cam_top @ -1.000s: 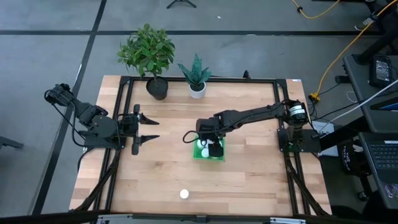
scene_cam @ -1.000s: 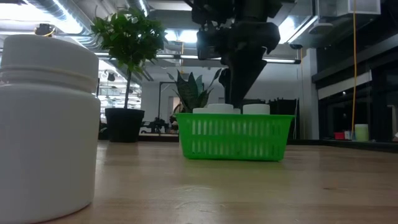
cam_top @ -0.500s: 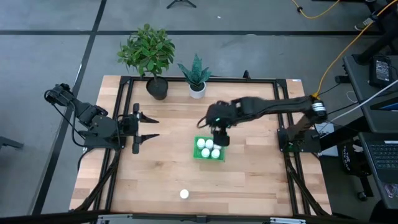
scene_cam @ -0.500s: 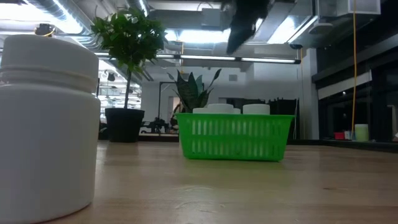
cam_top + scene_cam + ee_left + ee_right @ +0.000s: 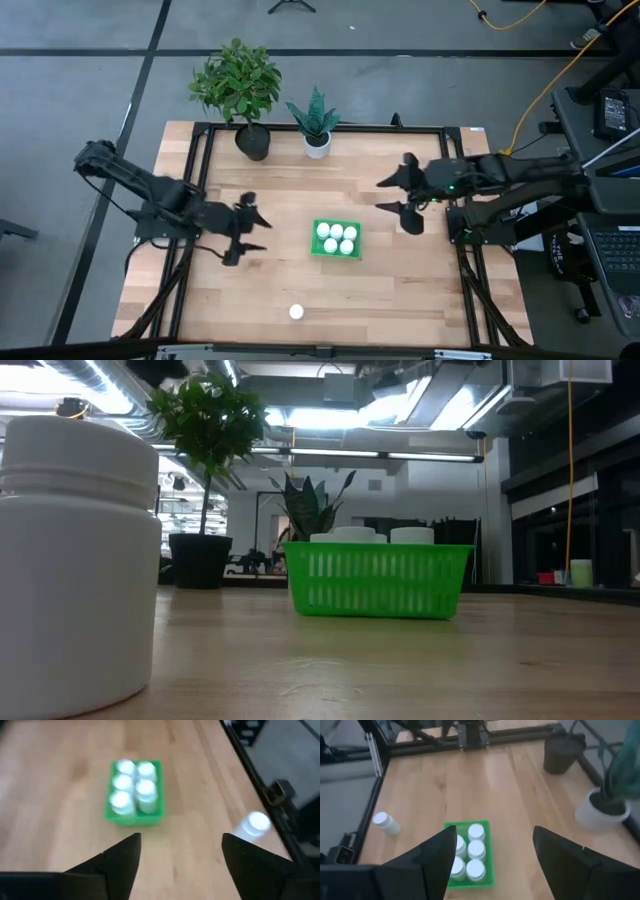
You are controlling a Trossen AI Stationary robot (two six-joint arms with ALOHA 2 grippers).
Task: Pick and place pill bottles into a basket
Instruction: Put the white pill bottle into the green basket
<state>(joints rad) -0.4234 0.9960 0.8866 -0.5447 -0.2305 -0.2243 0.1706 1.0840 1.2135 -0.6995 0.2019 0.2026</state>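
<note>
A leafy plant in a black pot (image 5: 252, 140) stands at the counter (image 5: 270, 290) edge — just beside it, a spiky plant in a white pot (image 5: 317, 143).

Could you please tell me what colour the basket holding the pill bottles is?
The basket is bright green, with slatted walls; the low view shows it best.

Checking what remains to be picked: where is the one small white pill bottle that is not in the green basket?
In the high view the lone white pill bottle stands upright near the table's front edge, in front and slightly left of the green plastic basket, apart from both grippers.
</note>
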